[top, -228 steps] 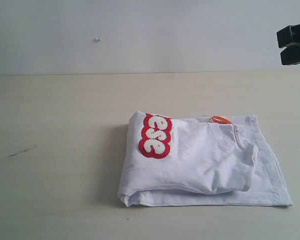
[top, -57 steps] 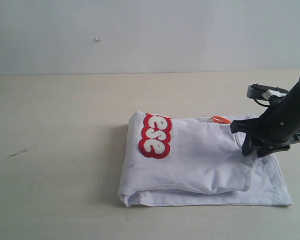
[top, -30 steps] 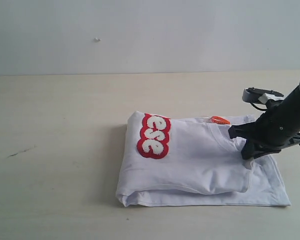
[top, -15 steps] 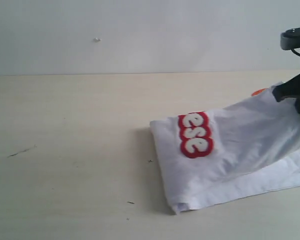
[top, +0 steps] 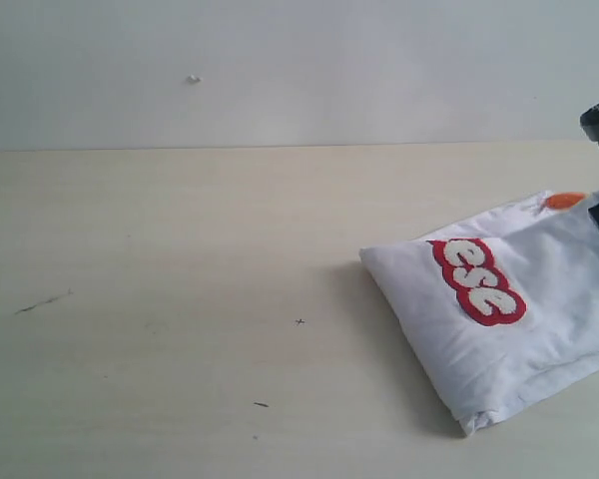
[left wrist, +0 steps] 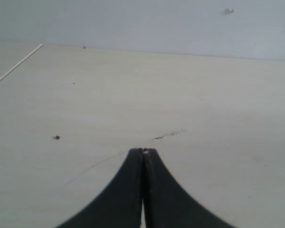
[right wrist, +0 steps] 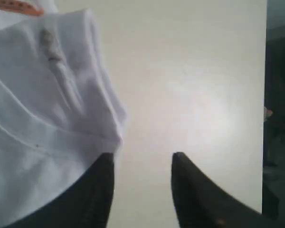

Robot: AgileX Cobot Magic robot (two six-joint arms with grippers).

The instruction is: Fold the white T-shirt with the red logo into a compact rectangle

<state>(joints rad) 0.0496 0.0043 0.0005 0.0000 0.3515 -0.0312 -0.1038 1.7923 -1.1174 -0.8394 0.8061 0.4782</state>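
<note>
white T-shirt (top: 539, 329) dragged farther across bench (top: 180, 299), right pincer (right wrist: 142, 156) now spread, cloth edge just beside it, left pincer (left wrist: 143, 151) pressed together

I'm working at what looks like a lab test bench: a pale wood-grain tabletop (top: 180, 299) against a plain whitish wall (top: 299, 70).

Folded white T-shirt (top: 544, 344), red logo (top: 477, 280) upward

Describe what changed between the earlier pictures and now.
The right gripper came in, gripped the folded white T-shirt by one edge and dragged it toward the right of the exterior view, turning it so the red logo now slants. Its jaws now stand apart with no cloth between them. The T-shirt stayed folded.
</note>
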